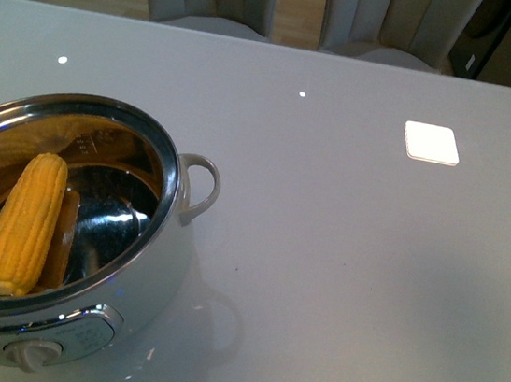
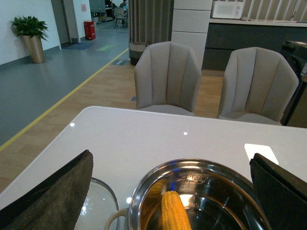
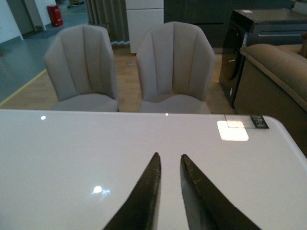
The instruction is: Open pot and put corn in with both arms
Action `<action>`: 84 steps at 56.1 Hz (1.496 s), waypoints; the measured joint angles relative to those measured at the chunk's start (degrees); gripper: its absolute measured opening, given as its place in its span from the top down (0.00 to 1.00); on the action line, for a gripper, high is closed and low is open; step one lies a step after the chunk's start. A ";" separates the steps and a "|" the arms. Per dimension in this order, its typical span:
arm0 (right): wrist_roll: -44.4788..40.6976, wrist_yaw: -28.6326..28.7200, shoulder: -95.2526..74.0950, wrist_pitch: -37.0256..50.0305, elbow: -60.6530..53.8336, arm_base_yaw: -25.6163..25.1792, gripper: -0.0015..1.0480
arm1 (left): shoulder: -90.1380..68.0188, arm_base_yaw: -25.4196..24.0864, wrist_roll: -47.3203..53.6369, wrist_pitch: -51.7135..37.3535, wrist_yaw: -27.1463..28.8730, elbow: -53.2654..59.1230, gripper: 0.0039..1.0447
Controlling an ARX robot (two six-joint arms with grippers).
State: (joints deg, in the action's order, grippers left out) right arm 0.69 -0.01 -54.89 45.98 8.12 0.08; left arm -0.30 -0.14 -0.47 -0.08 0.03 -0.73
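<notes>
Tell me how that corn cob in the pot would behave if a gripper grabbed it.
The corn cob looks stiff, so it should hold its shape. Its rounded, tapering form leans on the pot's shiny steel wall, so it may slide or roll once nudged. The bumpy kernels probably give some grip, though they could be slick if wet; I cannot tell.

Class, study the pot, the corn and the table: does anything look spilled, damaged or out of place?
Nothing stands out. The corn leans inside the open pot, the glass lid lies on the table beside it, and nothing is spilled.
</notes>
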 joint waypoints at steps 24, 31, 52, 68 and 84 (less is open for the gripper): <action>-0.37 0.11 13.33 -6.27 -7.04 0.00 0.98 | 0.00 0.00 0.02 0.00 -0.02 0.00 0.06; -0.37 -0.02 17.79 -9.94 -7.06 0.00 0.98 | 0.00 0.00 0.02 0.00 0.00 0.00 0.06; -0.37 0.00 30.75 -21.97 -7.08 0.00 0.98 | 0.00 0.00 0.00 0.02 -0.02 0.00 0.06; -0.37 -0.02 38.45 -29.46 -7.08 0.00 0.98 | 0.00 0.00 0.00 0.02 -0.02 0.00 0.06; -0.37 -0.02 44.24 -35.30 -7.08 0.00 0.98 | 0.00 0.00 0.02 0.02 -0.02 0.00 0.06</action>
State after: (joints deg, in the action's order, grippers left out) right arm 0.32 -0.03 -10.66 10.68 1.04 0.08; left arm -0.30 -0.14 -0.45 -0.05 0.01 -0.73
